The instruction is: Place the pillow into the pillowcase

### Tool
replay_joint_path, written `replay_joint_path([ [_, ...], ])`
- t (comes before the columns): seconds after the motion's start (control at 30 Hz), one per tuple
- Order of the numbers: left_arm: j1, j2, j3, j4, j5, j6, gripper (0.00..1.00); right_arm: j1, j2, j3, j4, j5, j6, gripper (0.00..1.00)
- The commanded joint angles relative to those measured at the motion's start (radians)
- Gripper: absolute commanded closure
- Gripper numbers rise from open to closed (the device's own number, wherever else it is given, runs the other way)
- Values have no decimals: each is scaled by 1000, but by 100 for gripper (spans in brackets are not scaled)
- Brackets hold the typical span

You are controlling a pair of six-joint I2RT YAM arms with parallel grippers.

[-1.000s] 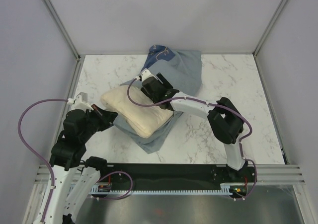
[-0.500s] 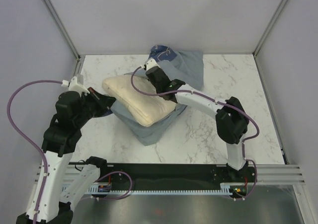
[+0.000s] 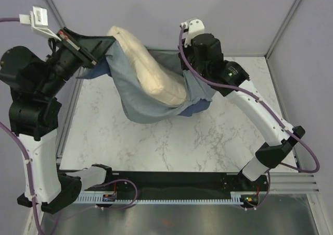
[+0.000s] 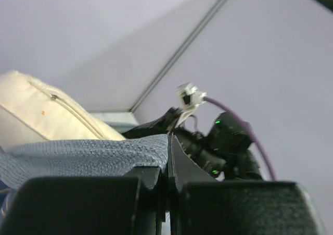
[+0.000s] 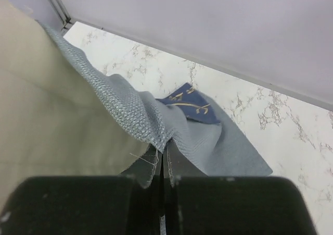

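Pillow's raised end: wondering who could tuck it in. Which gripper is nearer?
Left. The left gripper pinches the pillowcase edge just beside the raised end of the pillow; the right gripper pinches the opposite edge, by the lower end.

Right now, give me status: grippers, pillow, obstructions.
Left gripper shut on case rim, right gripper shut on opposite rim. Case slung between them, pillow partly inside, top end sticking out. Nothing in the way.

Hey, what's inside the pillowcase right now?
The pillow lies cradled in the sagging pillowcase, which hangs between the left gripper and right gripper, both clamped on its edge. The pillow's upper end pokes out; its underside and the sack's bottom are covered by cloth.
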Motion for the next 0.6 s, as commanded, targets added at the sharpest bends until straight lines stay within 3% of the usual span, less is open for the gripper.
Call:
replay_joint_path([
  [0.0,1,89,244,159,192,-97,98,-38,-41,29,11,-71,99,100],
  [0.03,1,118,366,182,210,-155,98,-41,-36,20,6,-82,110,100],
  [0.1,1,177,431,312,234,-218,98,-46,-28,-17,8,-117,148,100],
  [0.2,1,169,399,481,212,-321,98,-48,-18,10,6,-207,187,100],
  [0.3,1,150,386,470,159,-288,98,-49,-25,131,-21,-248,210,100],
  [0.4,2,62,233,451,89,-230,98,-64,-13,405,-110,-278,219,100],
  [0.47,2,-4,36,460,15,-202,98,-75,-27,539,-120,-309,231,100],
  [0.57,1,-120,-209,537,-77,-196,98,-80,-94,504,-72,-318,262,100],
])
